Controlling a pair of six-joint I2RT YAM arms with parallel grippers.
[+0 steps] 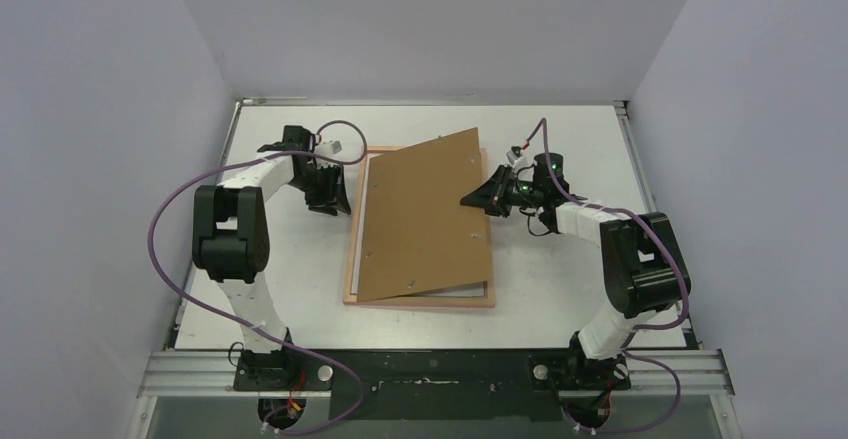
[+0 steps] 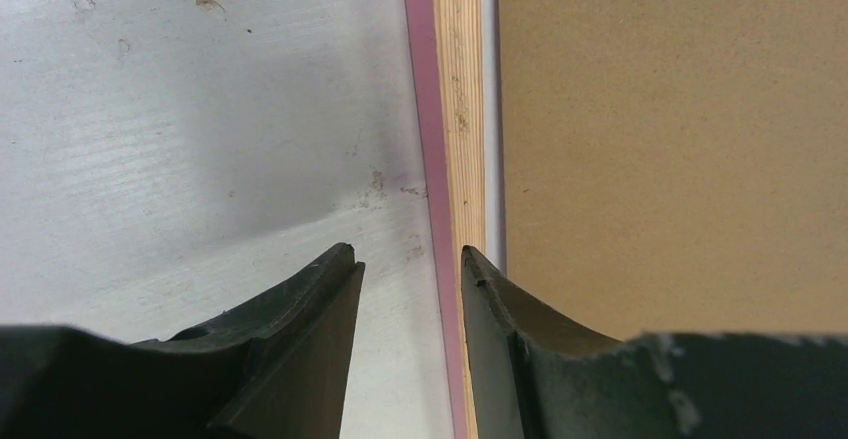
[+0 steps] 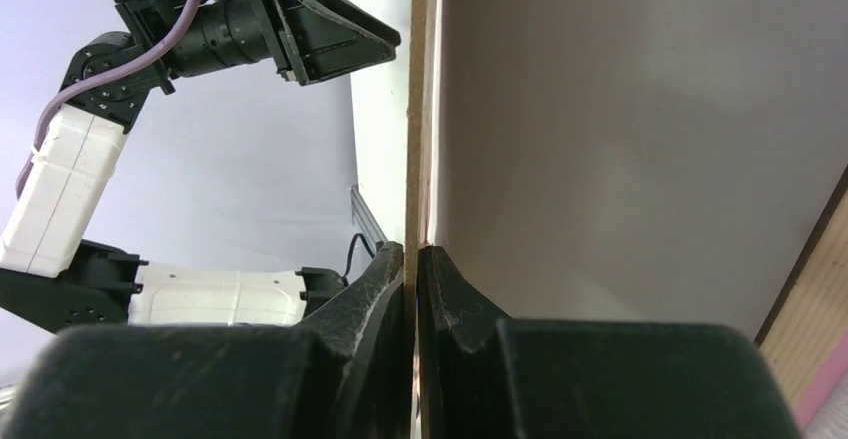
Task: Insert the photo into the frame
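The pink-edged frame (image 1: pixel 420 302) lies flat in the middle of the table. A brown hardboard backing panel (image 1: pixel 425 214) lies skewed over it, its right side raised. Only slivers of the photo show, white side up: a wedge (image 1: pixel 462 287) under the panel's near edge and a strip (image 2: pixel 490 109) beside the frame's wooden rim (image 2: pixel 455 109). My right gripper (image 1: pixel 480 201) (image 3: pixel 412 249) is shut on the panel's thin right edge (image 3: pixel 415 109). My left gripper (image 1: pixel 333 199) (image 2: pixel 407 254) is open, low over the frame's left rim, one finger above the bare table, the other above the rim.
The white table (image 1: pixel 560 139) is walled by pale panels on three sides. Both arm bases sit on the black rail (image 1: pixel 430 369) at the near edge. Purple cables loop off both arms. My left arm (image 3: pixel 230 34) shows across the panel in the right wrist view.
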